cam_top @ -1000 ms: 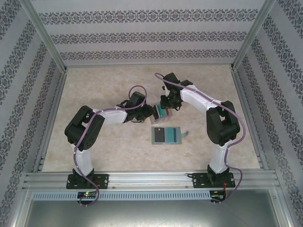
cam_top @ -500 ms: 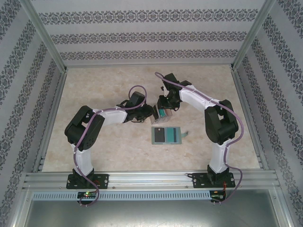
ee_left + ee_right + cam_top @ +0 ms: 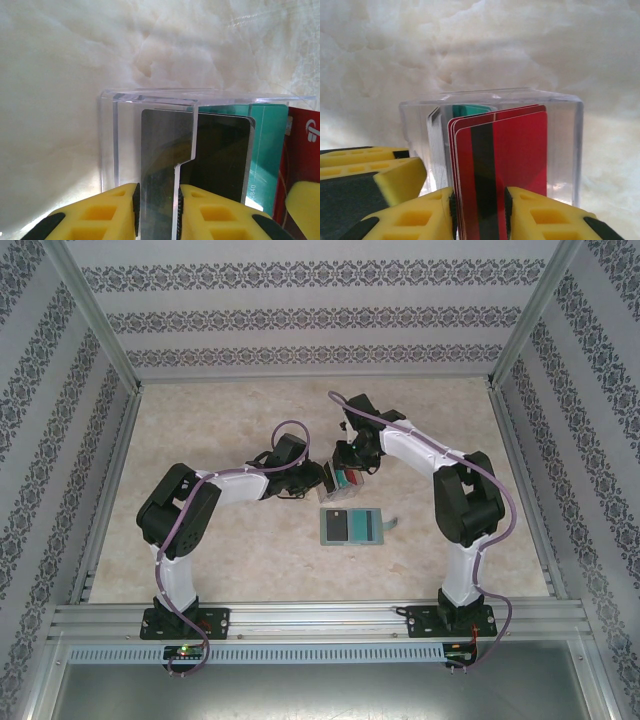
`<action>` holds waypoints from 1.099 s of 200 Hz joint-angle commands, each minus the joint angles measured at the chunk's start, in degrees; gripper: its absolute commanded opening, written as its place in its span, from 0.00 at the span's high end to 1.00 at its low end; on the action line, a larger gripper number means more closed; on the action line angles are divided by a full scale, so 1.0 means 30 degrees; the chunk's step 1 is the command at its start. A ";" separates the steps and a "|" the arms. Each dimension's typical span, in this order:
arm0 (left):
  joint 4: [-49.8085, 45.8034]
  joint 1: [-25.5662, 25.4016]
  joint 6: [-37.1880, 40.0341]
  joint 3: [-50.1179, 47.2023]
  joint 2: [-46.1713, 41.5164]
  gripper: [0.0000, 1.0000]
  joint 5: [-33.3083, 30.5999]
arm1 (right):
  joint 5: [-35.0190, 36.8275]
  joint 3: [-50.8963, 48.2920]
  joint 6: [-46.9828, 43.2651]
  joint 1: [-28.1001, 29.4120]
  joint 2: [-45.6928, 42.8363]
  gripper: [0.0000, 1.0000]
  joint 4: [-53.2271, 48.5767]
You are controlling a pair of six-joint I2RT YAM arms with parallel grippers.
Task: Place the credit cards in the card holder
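The red cards (image 3: 500, 170) are held upright inside a clear box (image 3: 565, 150), and the right gripper (image 3: 480, 210) is part open just above them. A teal card (image 3: 267, 145) and a dark card (image 3: 220, 155) are stood in the same box. One notched clear wall of the box is pinched between the fingers of the left gripper (image 3: 157, 210). The box is set near the middle of the tabletop (image 3: 230, 420). The card holder (image 3: 331, 527) is laid flat toward the near edge from the box, with a second teal card (image 3: 372, 524) placed against its right side.
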 commanded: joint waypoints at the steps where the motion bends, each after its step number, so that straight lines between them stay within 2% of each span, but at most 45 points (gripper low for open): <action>1: -0.0412 0.0126 -0.0238 -0.0206 0.0002 0.73 -0.0104 | -0.1297 -0.0050 0.0329 0.0368 -0.0746 0.69 0.0315; 43: -0.0369 0.0123 -0.0270 -0.0170 0.0047 0.73 -0.0040 | -0.1010 0.0038 0.0331 0.0335 -0.0431 0.71 0.0201; 110: -0.0391 0.0123 -0.0242 -0.0133 0.0036 0.73 -0.0007 | 0.1674 0.0210 -0.0137 0.0403 -0.0191 0.69 -0.0508; 145: -0.0418 0.0123 -0.0234 -0.0099 -0.0002 0.73 -0.0029 | 0.1441 0.0360 -0.0369 0.0470 0.0129 0.69 -0.0707; 168: -0.0418 0.0123 -0.0273 -0.0084 -0.0002 0.73 -0.0027 | 0.1060 0.0303 -0.0319 0.0595 0.0163 0.63 -0.0572; 220: -0.0343 0.0121 -0.0270 -0.0203 -0.0086 0.73 -0.0023 | 0.1339 0.0673 -0.0528 0.0812 0.0989 0.60 -0.0909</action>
